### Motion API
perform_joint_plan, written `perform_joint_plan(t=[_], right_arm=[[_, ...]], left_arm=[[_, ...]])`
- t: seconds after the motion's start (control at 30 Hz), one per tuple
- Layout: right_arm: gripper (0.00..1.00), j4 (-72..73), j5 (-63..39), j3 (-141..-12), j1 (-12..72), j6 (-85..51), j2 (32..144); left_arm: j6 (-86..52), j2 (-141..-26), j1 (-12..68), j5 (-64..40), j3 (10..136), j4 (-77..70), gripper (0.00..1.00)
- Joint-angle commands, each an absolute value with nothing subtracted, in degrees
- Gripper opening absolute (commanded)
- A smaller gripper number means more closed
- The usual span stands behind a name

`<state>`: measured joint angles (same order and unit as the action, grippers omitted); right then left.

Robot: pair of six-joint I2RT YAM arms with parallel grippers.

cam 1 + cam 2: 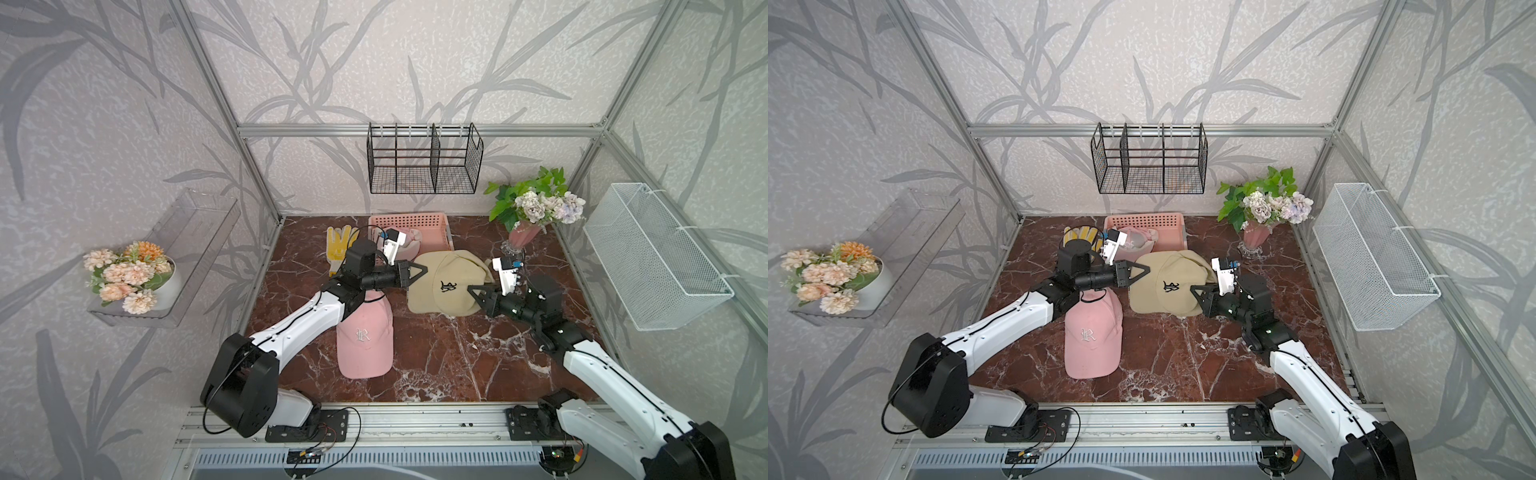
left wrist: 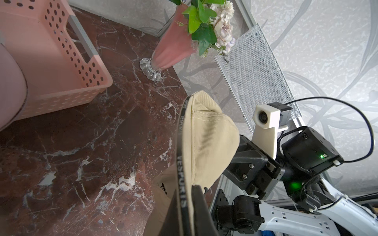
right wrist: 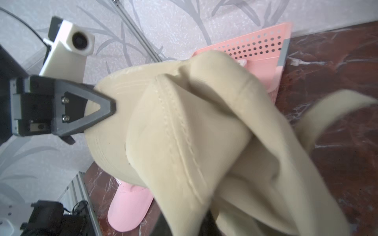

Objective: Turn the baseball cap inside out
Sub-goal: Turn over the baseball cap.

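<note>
The left hand (image 1: 424, 272) pinches the beige cap (image 1: 451, 266) at its edge. The right hand (image 1: 472, 290) meets it; whether it grips, I cannot tell

Twin white-and-black arms

The left arm (image 1: 299, 324) and right arm (image 1: 602, 374) wear white shells over black joints, trailing thin black cables (image 2: 370, 132); the left gripper (image 1: 426, 270) and right gripper (image 1: 469, 287) have dark triangular fingers (image 3: 107, 107), silver screws (image 3: 65, 100) and white camera mounts (image 3: 67, 53).

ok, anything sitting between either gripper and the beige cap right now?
Nothing visible. The left gripper is shut on the beige cap at its edge. The right gripper has its tips at the cap's opposite side, though whether it grips is unclear. The pink cap lies beside it, out of both grippers' way.
</note>
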<state>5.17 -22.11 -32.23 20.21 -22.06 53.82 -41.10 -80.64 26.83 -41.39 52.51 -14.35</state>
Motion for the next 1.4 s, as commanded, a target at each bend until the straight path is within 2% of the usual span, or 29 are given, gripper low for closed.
perform_joint_plan(t=[0.0, 0.1, 0.2, 0.4, 0.6, 0.9, 0.97, 1.03, 1.07, 1.13, 1.2, 1.3, 1.33, 1.37], right_arm=[[0.47, 5.66, -11.27, -34.04, 24.02, -12.98, 52.14], [0.55, 10.98, -8.49, -31.6, 28.86, -4.68, 51.33], [0.62, 16.4, -5.93, -29.51, 34.1, 4.28, 51.46], [0.68, 27.39, 3.21, -27.58, 42.4, 19.92, 56.0], [0.71, 40.76, 9.42, -26.26, 47.51, 33.6, 62.62], [0.71, 59.18, 18.95, -26.72, 49.21, 42.49, 72.64], [0.69, 62.23, 20.38, -27.18, 49.31, 44.07, 74.76], [0.61, 66.3, 21.58, -27.33, 49.49, 45.55, 76.93], [0.53, 68.31, 22.29, -27.31, 49.76, 46.13, 77.75], [0.31, 72.62, 24.0, -27.28, 50.43, 47.86, 79.3], [0.16, 75.47, 26.47, -27.59, 51.18, 49.84, 80.51], [0.0, 77.45, 29.96, -27.78, 51.59, 51.23, 81.56], [0.0, 77.14, 30.82, -27.77, 51.64, 51.2, 81.49], [0.0, 76.53, 31.66, -27.77, 51.6, 50.59, 81.18]], left_arm=[[-49.23, -80.2, 25.31, -41.4, 50.25, -24.66, 0.0], [-54.16, -79.91, 25.65, -38.95, 51.37, -25.78, 0.0], [-57.33, -78.48, 26.9, -32.13, 52.95, -23.63, 0.0], [-66.05, -76.9, 30.85, -16.49, 59.61, -10.79, 0.0], [-73.29, -77.4, 32.67, -12.84, 63.16, -7.46, 0.0], [-78.62, -77.74, 35.34, -13.65, 63.51, -8.02, 0.0], [-80.6, -77.59, 35.7, -14.22, 62.88, -8.66, 0.0], [-81.8, -77.28, 36.23, -14.51, 61.88, -10.6, 0.0], [-81.94, -77.28, 36.46, -14.26, 61.95, -10.38, 0.0], [-80.98, -77.47, 36.7, -13.61, 61.92, -10.34, 0.01], [-78.68, -77.63, 36.71, -13.05, 61.38, -12.13, 0.21], [-73.6, -76.44, 37.0, -10.18, 58.68, -18.47, 0.62], [-70.64, -75.89, 37.09, -9.04, 58.3, -19.51, 0.69], [-67.69, -75.69, 37.07, -8.25, 58.63, -19.18, 0.71]])
